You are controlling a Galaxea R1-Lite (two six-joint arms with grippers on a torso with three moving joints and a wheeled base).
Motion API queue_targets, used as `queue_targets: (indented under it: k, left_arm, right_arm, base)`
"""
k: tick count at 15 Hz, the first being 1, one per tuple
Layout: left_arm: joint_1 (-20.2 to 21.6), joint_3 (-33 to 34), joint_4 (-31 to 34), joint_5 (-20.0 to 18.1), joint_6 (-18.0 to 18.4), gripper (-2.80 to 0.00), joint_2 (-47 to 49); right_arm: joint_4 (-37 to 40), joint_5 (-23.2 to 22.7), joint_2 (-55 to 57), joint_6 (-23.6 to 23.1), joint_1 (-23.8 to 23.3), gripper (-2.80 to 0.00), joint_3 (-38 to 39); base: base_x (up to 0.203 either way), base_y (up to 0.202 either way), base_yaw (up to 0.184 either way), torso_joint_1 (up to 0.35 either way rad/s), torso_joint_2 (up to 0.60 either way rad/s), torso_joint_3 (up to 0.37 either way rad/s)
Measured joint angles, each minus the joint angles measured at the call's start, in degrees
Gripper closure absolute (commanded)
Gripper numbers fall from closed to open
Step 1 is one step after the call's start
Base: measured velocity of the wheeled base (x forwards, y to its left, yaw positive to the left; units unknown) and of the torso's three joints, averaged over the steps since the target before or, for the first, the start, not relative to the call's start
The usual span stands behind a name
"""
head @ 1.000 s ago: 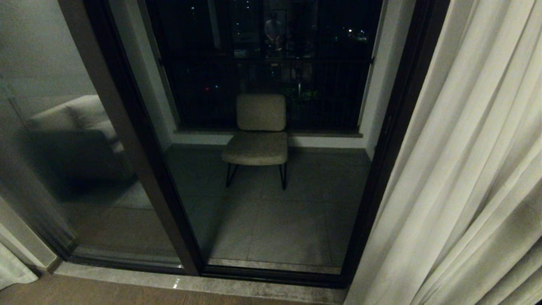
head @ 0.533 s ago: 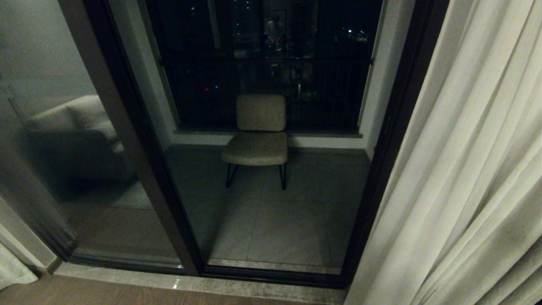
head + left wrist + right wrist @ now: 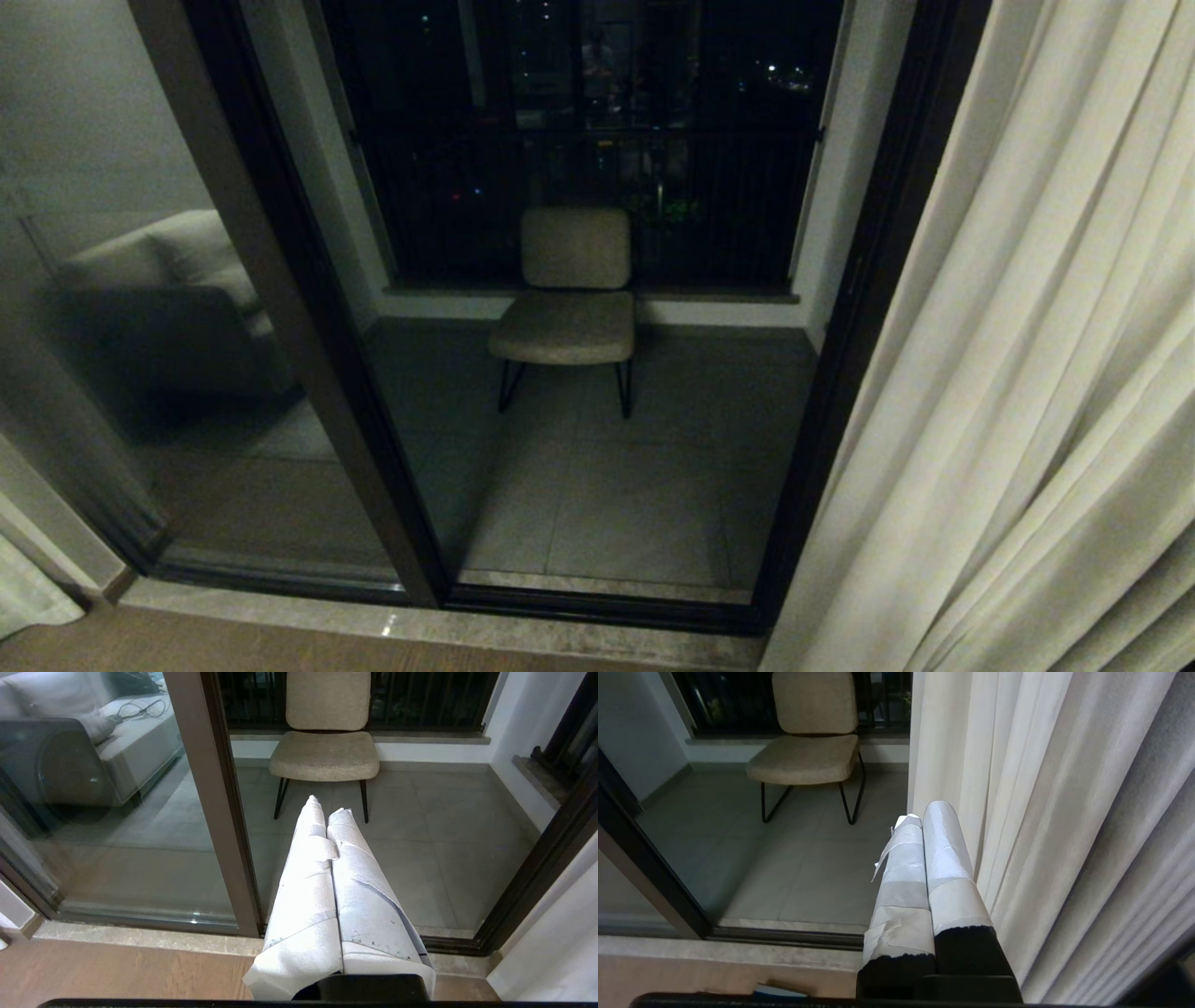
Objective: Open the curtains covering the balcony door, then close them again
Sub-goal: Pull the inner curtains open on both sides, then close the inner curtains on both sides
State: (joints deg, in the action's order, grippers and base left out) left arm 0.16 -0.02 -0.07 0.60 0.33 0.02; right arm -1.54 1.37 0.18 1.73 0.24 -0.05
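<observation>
The balcony door (image 3: 597,308), tall glass panels in dark brown-black frames, stands uncovered, with a beige upholstered chair on thin black legs (image 3: 569,299) visible beyond it on the grey-tiled balcony. The cream-white pleated curtains are drawn aside: one floor-length panel (image 3: 1018,373) hangs gathered at the right of the door, and only a pale scrap of the other (image 3: 28,597) shows at the door's lower left corner. Neither arm appears from the head camera. The right gripper (image 3: 920,814), its fingers wrapped in white tape and pressed together on nothing, points toward the chair just beside the gathered folds of the right-hand panel, touching no fabric that can be made out. The left gripper (image 3: 324,805), likewise taped, closed and empty, points toward the chair, just right of the door's central frame post. As things lie, the opening half of the job looks done; drawing both panels back across the glass remains.
</observation>
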Motion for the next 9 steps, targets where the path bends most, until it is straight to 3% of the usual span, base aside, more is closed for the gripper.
queue_targets:
  k: [9]
  left_arm:
    - [0.00, 0.02, 0.00, -0.01, 0.01, 0.00, 0.00]
  right_arm:
    - [-0.02, 0.04, -0.26, 0.29, 0.00, 0.00, 0.05]
  base:
    - [0.000, 0.000, 0.000, 0.000, 0.00, 0.000]
